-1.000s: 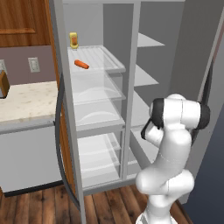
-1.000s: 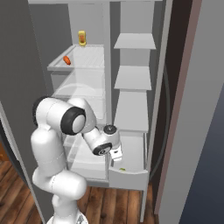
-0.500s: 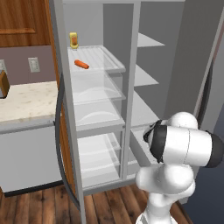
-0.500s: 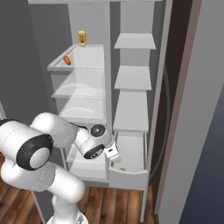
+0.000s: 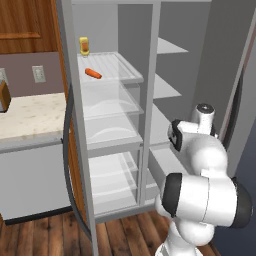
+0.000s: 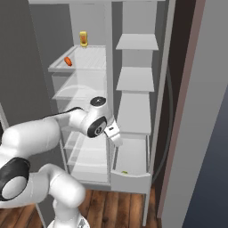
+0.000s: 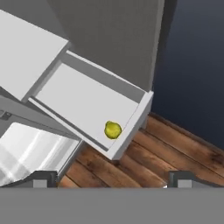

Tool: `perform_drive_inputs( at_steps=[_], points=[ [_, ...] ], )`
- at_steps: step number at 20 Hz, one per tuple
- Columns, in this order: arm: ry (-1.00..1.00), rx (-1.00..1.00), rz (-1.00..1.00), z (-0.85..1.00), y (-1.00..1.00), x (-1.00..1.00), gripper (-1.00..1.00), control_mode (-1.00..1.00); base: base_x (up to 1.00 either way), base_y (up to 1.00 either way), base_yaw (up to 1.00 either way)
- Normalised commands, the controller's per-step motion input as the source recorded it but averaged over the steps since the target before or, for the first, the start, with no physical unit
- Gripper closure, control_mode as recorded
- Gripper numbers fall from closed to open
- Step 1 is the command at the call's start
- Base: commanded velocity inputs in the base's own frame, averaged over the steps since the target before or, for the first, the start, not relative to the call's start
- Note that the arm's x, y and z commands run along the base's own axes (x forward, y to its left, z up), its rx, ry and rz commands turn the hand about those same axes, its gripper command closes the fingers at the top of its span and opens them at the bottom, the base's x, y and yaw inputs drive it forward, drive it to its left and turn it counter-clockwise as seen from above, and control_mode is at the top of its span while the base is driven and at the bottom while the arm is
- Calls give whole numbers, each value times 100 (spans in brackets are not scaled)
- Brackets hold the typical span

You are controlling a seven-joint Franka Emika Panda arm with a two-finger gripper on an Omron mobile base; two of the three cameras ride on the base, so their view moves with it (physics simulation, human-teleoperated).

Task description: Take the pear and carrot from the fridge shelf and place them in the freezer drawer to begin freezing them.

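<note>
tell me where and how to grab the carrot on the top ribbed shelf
Grip the carrot across its middle, coming from the open front and above. It lies flat and slanted on the fridge shelf, apart from the bottle behind it, so jaws should probably close across its narrow width.

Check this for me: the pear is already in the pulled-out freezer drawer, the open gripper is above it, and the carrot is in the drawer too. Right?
Not quite. The carrot is not in the freezer drawer; it lies on the ribbed fridge shelf near the yellow bottle, as the left base view shows. The rest holds: the hand view shows the pear in the drawer, with the open gripper above it.
</note>
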Motion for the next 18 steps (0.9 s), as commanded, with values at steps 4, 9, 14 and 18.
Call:
perform_drive_inputs(
  at_steps=[4,9,14,18],
  points=[
    [20,-2,15,22,59,-19,-100,-100,0,0,0],
    [7,-5,7,-14,70,-44,-100,-100,0,0,0],
    [0,0,1,-35,15,-60,-100,-100,0,0,0],
    [3,0,0,-37,5,-30,-100,-100,0,0,0]
  ],
)
